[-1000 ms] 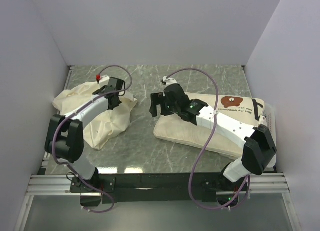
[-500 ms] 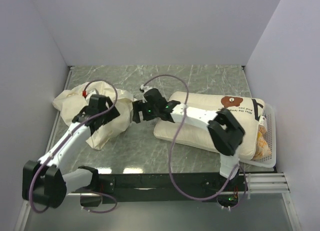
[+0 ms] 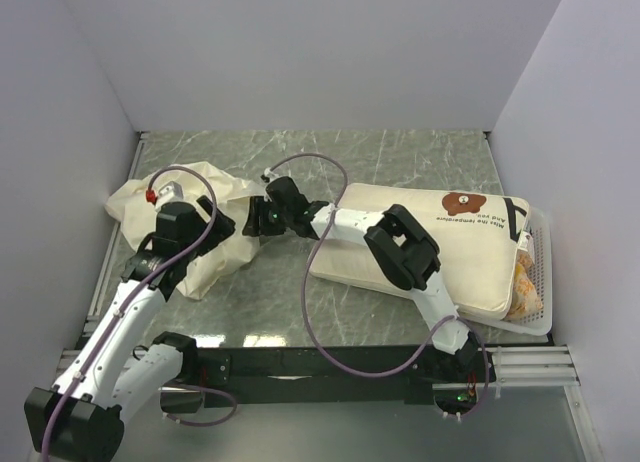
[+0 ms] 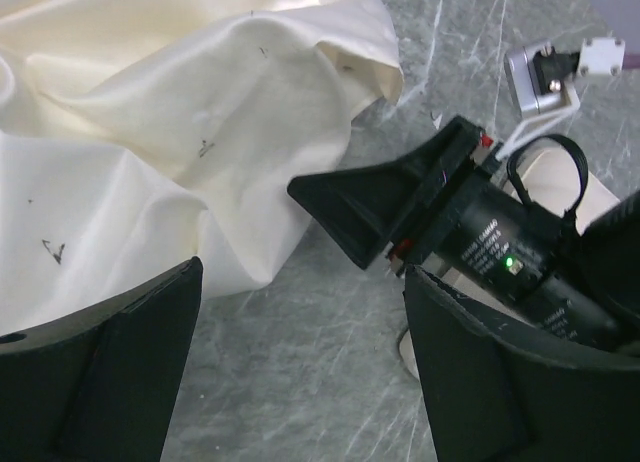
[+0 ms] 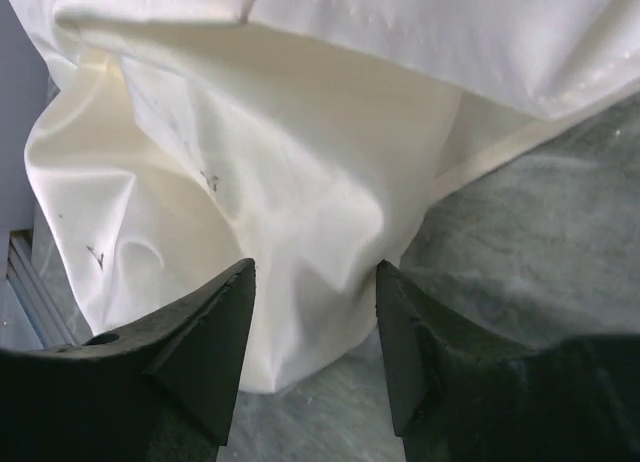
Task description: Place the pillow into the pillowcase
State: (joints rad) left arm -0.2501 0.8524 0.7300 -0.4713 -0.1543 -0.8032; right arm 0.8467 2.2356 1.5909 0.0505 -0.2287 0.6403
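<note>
The limp cream pillowcase (image 3: 190,207) lies crumpled at the left of the table. The printed pillow (image 3: 440,247) lies flat at the right, its far end on a tray. My left gripper (image 3: 222,234) hovers open at the pillowcase's near right edge; in its wrist view the gripper (image 4: 302,274) has bare marble between wide fingers, with the pillowcase (image 4: 180,132) just ahead. My right gripper (image 3: 252,220) reaches left across to the pillowcase's right edge. In its wrist view the gripper (image 5: 315,267) straddles a fold of the pillowcase (image 5: 300,162), jaws partly apart.
A white tray (image 3: 540,322) holding something yellowish (image 3: 524,280) sits at the far right, under the pillow's end. White walls close in the left, back and right. The right arm's black wrist (image 4: 490,247) fills the space right of my left gripper.
My left gripper let go of the pillowcase, opened wide and drew back toward the near side. My right arm swung left off the pillow to the pillowcase edge, and its jaws have narrowed.
</note>
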